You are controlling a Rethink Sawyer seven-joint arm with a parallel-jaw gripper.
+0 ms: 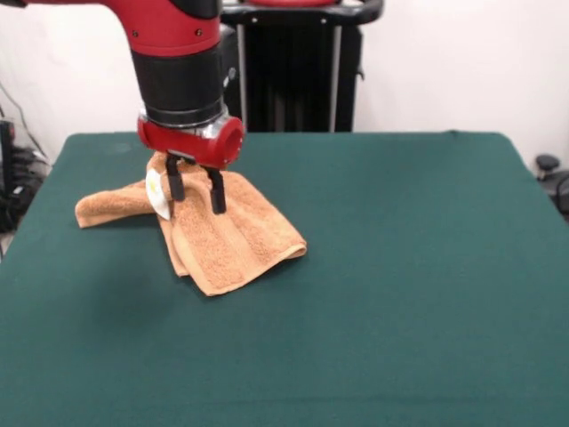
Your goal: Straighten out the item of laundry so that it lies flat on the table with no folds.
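The orange-tan towel [233, 242] lies rumpled and folded on the left half of the dark green table [400, 285]. One corner points toward the near side and a narrow flap [107, 206] stretches out to the left. Its small white tag [157, 194] shows at the towel's left edge, just beside the gripper. My gripper [196, 203] comes down from the red and black arm over the towel's far part. Its two black fingers [217, 194] stand apart with towel showing between them, so it looks open. I cannot tell whether the tips touch the cloth.
The black pedestal [298, 71] stands behind the table's far edge. Dark equipment shows past the left edge [11, 178] and the right edge [551, 173] of the table. Bare green cloth spreads to the right of the towel and in front of it.
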